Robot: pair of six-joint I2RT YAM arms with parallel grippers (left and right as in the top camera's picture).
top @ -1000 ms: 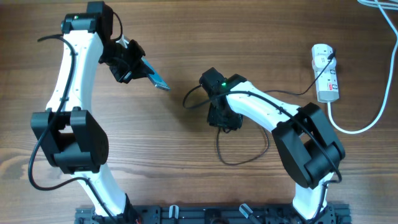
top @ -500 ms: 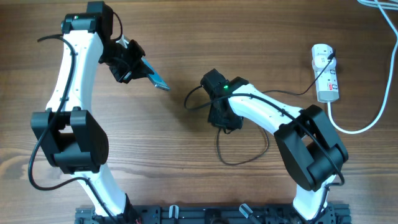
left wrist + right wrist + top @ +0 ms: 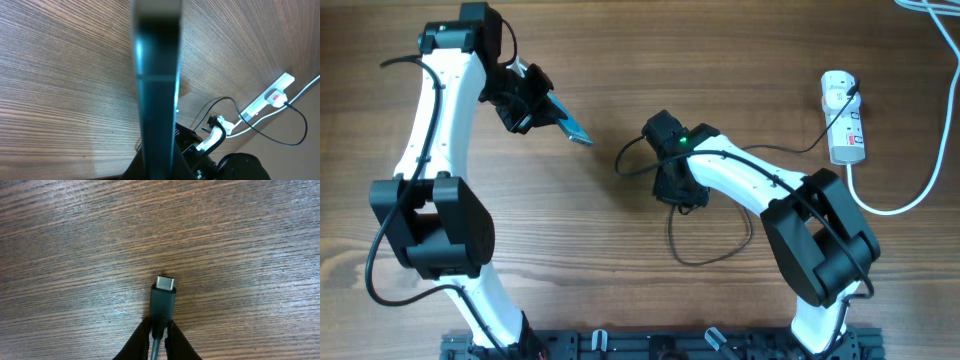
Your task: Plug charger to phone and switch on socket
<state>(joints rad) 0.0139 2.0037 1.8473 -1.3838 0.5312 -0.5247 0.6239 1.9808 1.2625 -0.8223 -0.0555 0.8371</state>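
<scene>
A wooden table (image 3: 620,60) carries the scene. The white socket (image 3: 844,120) lies by its right edge, close to the right arm. Up on the left, the left hand (image 3: 542,108) is clenched on the phone (image 3: 572,127), held tilted with its free end pointing toward the table's middle. Near the centre, the right hand (image 3: 159,330) is grasping the charger (image 3: 163,299) just behind its connector, metal tip pointing away from the fingers, black cable looping nearby.
</scene>
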